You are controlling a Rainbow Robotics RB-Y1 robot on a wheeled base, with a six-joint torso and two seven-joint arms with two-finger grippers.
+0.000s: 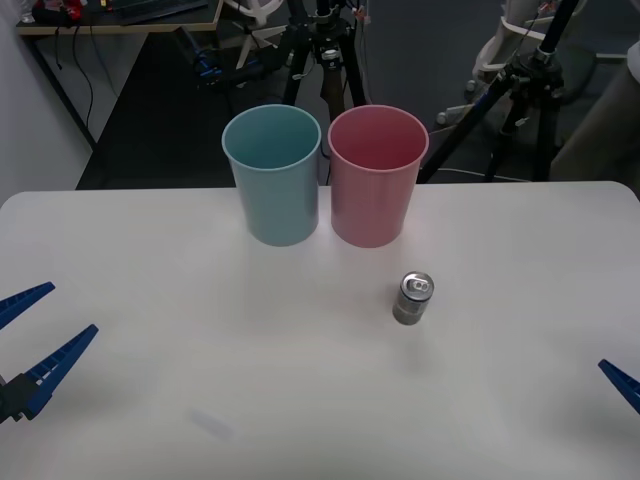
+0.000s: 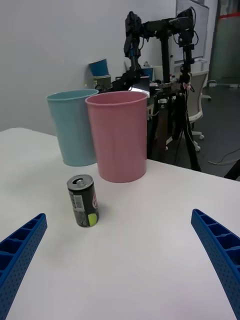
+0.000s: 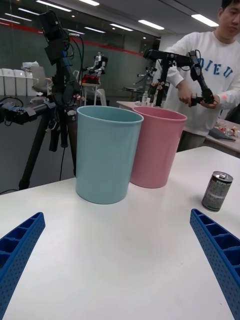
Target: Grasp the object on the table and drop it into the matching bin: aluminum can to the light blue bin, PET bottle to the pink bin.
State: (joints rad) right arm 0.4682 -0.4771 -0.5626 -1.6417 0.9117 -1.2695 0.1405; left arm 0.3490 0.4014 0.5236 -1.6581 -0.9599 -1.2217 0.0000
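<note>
The aluminum can [image 1: 413, 298] stands upright on the white table [image 1: 200, 380], in front of the pink bin [image 1: 377, 175] and slightly to its right; its silver top and pull tab face up. The light blue bin [image 1: 273, 172] stands just left of the pink one. In the right wrist view the can [image 2: 83, 201] is ahead of the open right gripper [image 2: 120, 260], with the pink bin [image 2: 119, 136] and light blue bin [image 2: 74, 126] behind it. My left gripper [image 1: 25, 335] is open at the table's left edge, far from the can [image 3: 216, 191]. A right fingertip [image 1: 622, 383] shows at the right edge.
Black tripods [image 1: 325, 55] and office chairs stand on the dark floor behind the table. In the left wrist view a person in a white sweatshirt [image 3: 212, 75] stands beyond the table's far side, handling a black device.
</note>
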